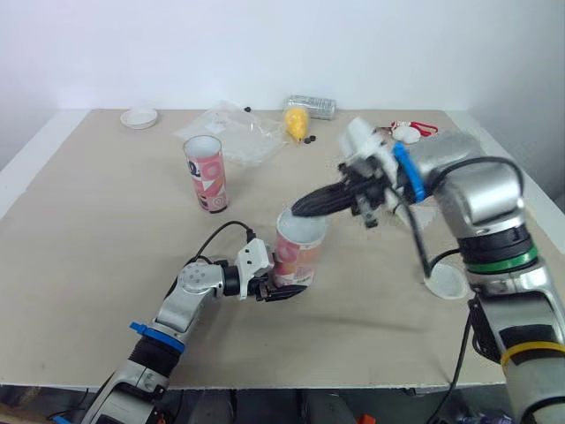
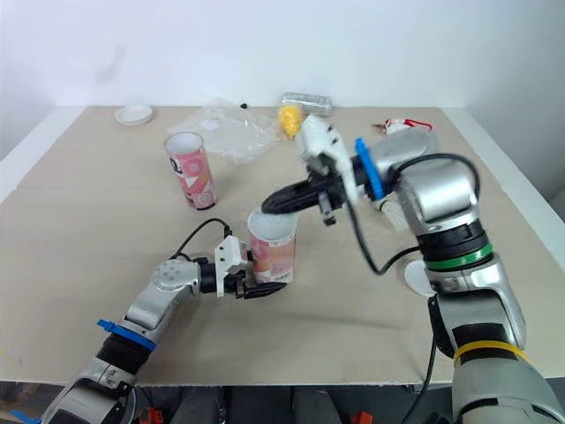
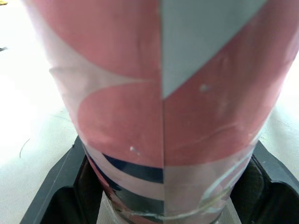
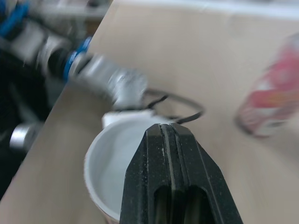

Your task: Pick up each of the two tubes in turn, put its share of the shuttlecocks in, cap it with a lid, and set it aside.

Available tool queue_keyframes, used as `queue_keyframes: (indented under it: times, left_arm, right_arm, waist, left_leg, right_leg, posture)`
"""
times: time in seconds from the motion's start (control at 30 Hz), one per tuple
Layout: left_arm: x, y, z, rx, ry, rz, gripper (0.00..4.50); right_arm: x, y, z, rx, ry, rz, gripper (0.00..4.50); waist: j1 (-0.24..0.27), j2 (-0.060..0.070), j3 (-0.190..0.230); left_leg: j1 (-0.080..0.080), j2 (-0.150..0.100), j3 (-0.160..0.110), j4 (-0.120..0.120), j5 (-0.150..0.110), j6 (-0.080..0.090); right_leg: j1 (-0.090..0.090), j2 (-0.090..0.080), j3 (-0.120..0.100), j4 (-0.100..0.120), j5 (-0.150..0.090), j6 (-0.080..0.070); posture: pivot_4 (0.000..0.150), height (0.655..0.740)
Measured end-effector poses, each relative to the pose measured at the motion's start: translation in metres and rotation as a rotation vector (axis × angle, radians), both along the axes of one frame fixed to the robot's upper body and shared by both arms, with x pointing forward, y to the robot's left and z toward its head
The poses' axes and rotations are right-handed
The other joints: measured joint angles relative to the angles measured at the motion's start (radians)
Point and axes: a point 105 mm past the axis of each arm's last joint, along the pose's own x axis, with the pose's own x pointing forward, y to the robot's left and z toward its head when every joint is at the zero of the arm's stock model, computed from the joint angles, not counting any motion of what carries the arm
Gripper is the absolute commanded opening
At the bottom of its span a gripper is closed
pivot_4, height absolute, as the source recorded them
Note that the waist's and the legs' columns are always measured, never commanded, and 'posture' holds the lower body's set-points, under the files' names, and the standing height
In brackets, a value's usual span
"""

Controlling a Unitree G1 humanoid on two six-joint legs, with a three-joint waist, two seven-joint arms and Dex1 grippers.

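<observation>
The left gripper [image 1: 284, 291] pinches the base of the near pink tube [image 1: 298, 252], which stands upright near the middle of the table [image 1: 106, 238]. The right gripper [image 1: 298, 208] hovers just over this tube's open mouth, its fingers pressed together. The second tube [image 1: 206, 173] stands far left, and a white lid [image 1: 446, 281] lies at the right.

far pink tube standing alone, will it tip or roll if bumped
The far pink tube stands tall on a narrow base, so a high bump would probably tip it. Being round, it would likely roll then. Uncapped and hollow, it is probably light.
</observation>
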Motion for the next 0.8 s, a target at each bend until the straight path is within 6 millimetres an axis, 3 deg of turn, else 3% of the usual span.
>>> queue_keyframes:
  times: [0.1,0.17,0.2,0.23,0.3,0.37,0.43,0.53,0.8]
  left_arm:
    - [0.0,0.0,0.0,0.001,0.001,-0.001,3.09]
    - [-0.001,-0.001,-0.001,0.0,0.002,-0.003,3.09]
    - [-0.001,-0.001,0.0,0.0,0.001,-0.004,3.09]
    - [-0.001,0.0,0.0,0.0,-0.001,-0.003,3.09]
    - [-0.001,0.002,0.0,-0.004,0.0,0.0,3.89]
    - [-0.001,0.002,0.0,0.0,0.009,0.003,4.5]
    - [0.0,0.002,0.0,0.001,0.013,0.005,4.5]
    - [0.0,0.003,0.0,0.0,0.013,0.005,4.5]
    - [-0.001,0.004,0.002,-0.002,0.002,0.001,4.5]
  right_arm:
    - [0.003,-0.02,0.01,0.086,-0.01,-0.081,0.02]
    - [0.009,-0.043,-0.006,0.159,0.022,-0.186,0.02]
    - [0.012,-0.056,-0.024,0.177,0.046,-0.25,0.52]
    - [0.013,-0.061,-0.033,0.177,0.06,-0.276,0.72]
    - [0.013,-0.073,-0.065,0.164,0.088,-0.353,1.45]
    - [0.007,-0.076,-0.08,0.146,0.086,-0.367,2.4]
    - [-0.004,-0.075,-0.094,0.129,0.069,-0.357,3.42]
    - [-0.015,-0.073,-0.111,0.118,0.085,-0.353,4.46]
    - [-0.031,-0.053,-0.142,0.086,0.117,-0.288,4.46]
  waist:
    - [0.0,-0.001,-0.001]
    - [0.001,-0.003,-0.001]
    - [0.001,-0.003,-0.001]
    - [0.0,-0.002,-0.001]
    - [-0.001,0.003,0.0]
    - [-0.002,0.006,0.0]
    - [-0.002,0.006,0.0]
    - [-0.004,0.006,0.0]
    - [-0.004,0.006,0.001]
  left_leg:
    - [0.0,0.0,-0.001,0.0,0.0,0.0]
    - [0.0,0.0,-0.002,-0.001,0.0,0.0]
    - [0.0,0.0,0.0,-0.001,-0.001,0.0]
    - [0.0,0.0,0.0,-0.001,-0.001,0.0]
    - [-0.001,0.0,0.001,-0.001,-0.001,0.0]
    - [-0.001,0.0,0.001,-0.001,-0.001,0.0]
    - [0.0,0.0,0.0,-0.001,-0.001,0.0]
    - [0.0,0.0,0.001,-0.001,-0.001,0.0]
    - [0.0,0.0,0.001,-0.001,-0.001,0.0]
  right_leg:
    - [0.001,0.0,-0.001,-0.001,0.0,0.0]
    - [0.002,0.0,-0.002,-0.004,0.0,0.0]
    - [0.003,0.0,-0.001,-0.005,0.0,0.0]
    - [0.003,0.0,0.0,-0.005,0.0,0.001]
    - [0.002,0.0,0.001,-0.005,0.001,0.002]
    - [0.002,0.001,0.002,-0.005,0.001,0.002]
    - [0.002,0.002,0.002,-0.005,0.001,0.002]
    - [0.002,0.002,0.002,-0.005,0.001,0.002]
    - [0.002,0.002,0.002,-0.005,0.001,0.002]
  posture:
    - [0.15,0.74]
    - [0.15,0.74]
    - [0.15,0.74]
    - [0.15,0.74]
    - [0.15,0.74]
    - [0.15,0.74]
    - [0.15,0.74]
    - [0.15,0.74]
    - [0.15,0.74]
